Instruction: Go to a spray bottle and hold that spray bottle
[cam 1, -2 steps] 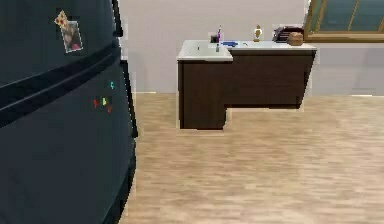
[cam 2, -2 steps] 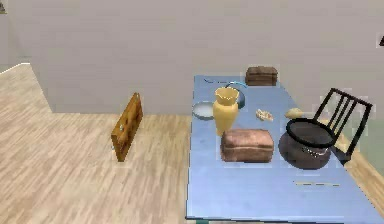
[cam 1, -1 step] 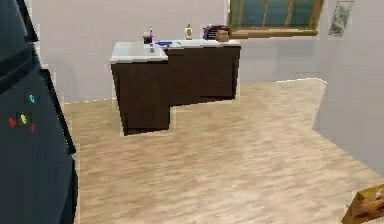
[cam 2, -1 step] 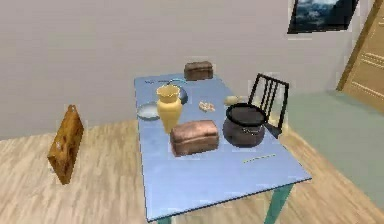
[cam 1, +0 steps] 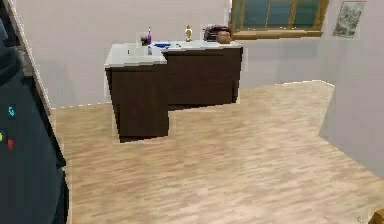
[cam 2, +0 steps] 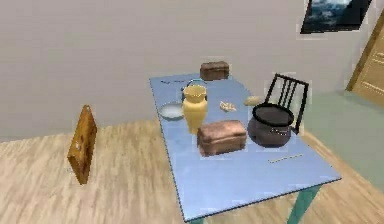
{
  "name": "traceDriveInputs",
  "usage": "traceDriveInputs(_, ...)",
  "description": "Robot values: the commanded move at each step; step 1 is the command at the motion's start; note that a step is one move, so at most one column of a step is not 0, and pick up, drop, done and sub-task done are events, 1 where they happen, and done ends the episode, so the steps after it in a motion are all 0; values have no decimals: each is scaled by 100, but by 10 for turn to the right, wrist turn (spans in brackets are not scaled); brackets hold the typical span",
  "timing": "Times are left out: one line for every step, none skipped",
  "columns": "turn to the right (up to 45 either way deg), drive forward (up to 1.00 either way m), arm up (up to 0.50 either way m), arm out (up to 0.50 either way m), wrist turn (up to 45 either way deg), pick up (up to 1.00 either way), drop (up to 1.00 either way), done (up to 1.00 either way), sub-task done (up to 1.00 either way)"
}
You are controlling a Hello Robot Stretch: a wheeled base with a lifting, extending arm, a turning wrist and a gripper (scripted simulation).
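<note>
We are in the go-to step, gripper state we cannot tell; next we drive to the counter, atop which a bottle stands

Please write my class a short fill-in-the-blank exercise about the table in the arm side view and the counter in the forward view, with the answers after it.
1. In the arm side view, the table has a top coloured ____.
2. On it, just right of the loaf, stands a dark round ____.
3. In the forward view, the wall behind the dark counter holds a wood-framed ____ with glass panes.
Missing words: blue; pot; window.
</note>
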Motion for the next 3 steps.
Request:
traceDriveInputs(30, 0, 0, 0, 0, 0, 0, 0, 0)
traceDriveInputs(0, 100, 0, 0, 0, 0, 0, 0, 0)
traceDriveInputs(0, 100, 0, 0, 0, 0, 0, 0, 0)
